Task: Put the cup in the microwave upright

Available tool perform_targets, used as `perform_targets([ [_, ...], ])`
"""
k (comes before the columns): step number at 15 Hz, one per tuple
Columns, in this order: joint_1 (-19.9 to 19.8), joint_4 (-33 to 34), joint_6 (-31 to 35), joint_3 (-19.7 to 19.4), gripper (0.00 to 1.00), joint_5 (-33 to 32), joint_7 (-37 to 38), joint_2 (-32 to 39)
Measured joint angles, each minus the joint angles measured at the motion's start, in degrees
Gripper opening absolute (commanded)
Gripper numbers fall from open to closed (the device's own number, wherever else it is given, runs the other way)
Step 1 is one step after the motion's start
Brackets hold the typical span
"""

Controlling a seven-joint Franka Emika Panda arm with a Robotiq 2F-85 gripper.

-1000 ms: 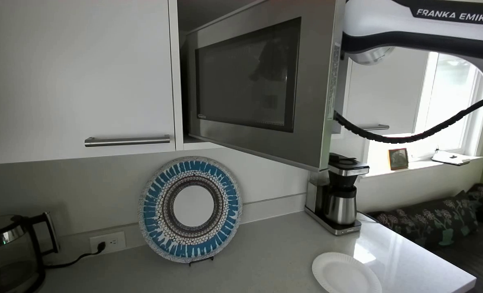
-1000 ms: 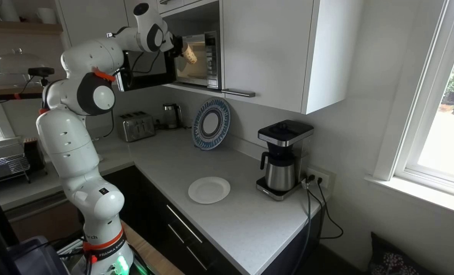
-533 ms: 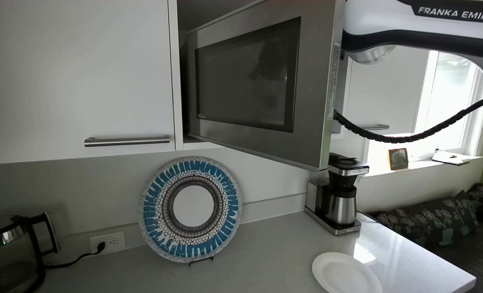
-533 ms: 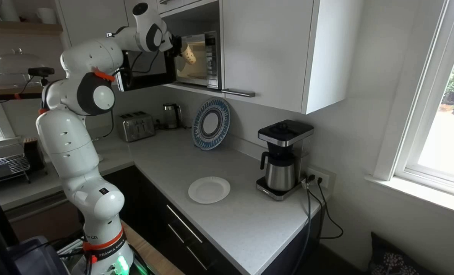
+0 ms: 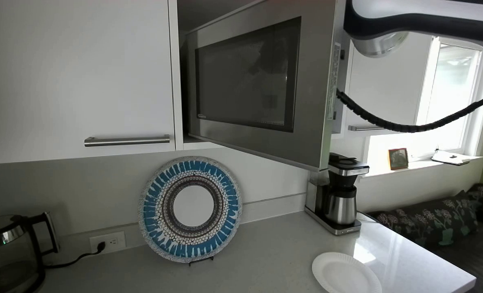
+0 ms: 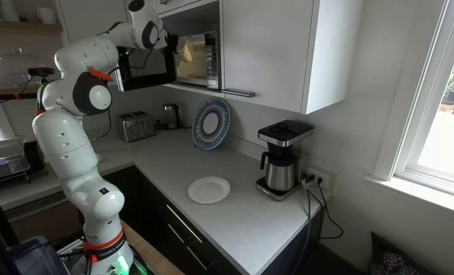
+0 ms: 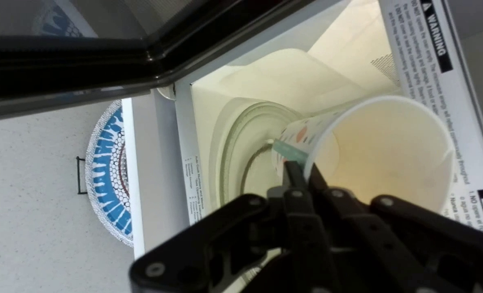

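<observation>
White tapered cup with orange, green and dark printed marks [image 7: 379, 146]: held tilted at three o'clock in the wrist view, mouth toward the viewer; in an exterior view its base points to five o'clock.

Black two-fingered end effector [image 7: 305, 171]: pinches the cup's wall near nine o'clock on the rim, one finger inside and one outside, a hold that seems meant to leave the base free for setting down.

Silver-grey box-shaped microwave [image 6: 213, 63]: lit inside, set into white cabinets [image 6: 265, 49] at eleven o'clock in an exterior view. The cup is at its opening; whether the base is past the frame, I cannot tell.

Wide dark-glass door [image 5: 245, 77]: stands well open, giving a way in from the front.

Round clear-glass turntable [image 7: 251, 132]: beyond the cup, toward nine o'clock in the wrist view; likely the landing spot.

Next move: probably inward, turning the base down until upright; released at this slant, the cup could topple.
</observation>
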Motion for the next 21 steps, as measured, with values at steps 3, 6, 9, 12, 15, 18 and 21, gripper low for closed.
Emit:
perform_targets([
  [3, -0.03, -0.13, -3.68, -0.39, 0.01, 2.08, 1.04, -1.26],
  [6, -0.65, -0.42, -7.50, -1.23, 0.01, 2.06, 3.47, -2.38],
  [9, -1.62, -0.92, -11.23, -2.21, 0.04, 2.01, 4.76, -2.82],
  [12, -1.69, -0.85, -11.35, -2.35, 0.04, 2.01, 4.66, -2.62],
  [15, -1.67, -0.82, -11.35, -2.25, 0.01, 2.01, 4.66, -2.62],
  [18, -1.65, -0.54, -11.35, -2.98, 0.01, 2.10, 6.17, -2.27],
  [21, -1.65, 0.93, -11.35, -4.05, 0.01, 2.64, 9.07, -1.19],
])
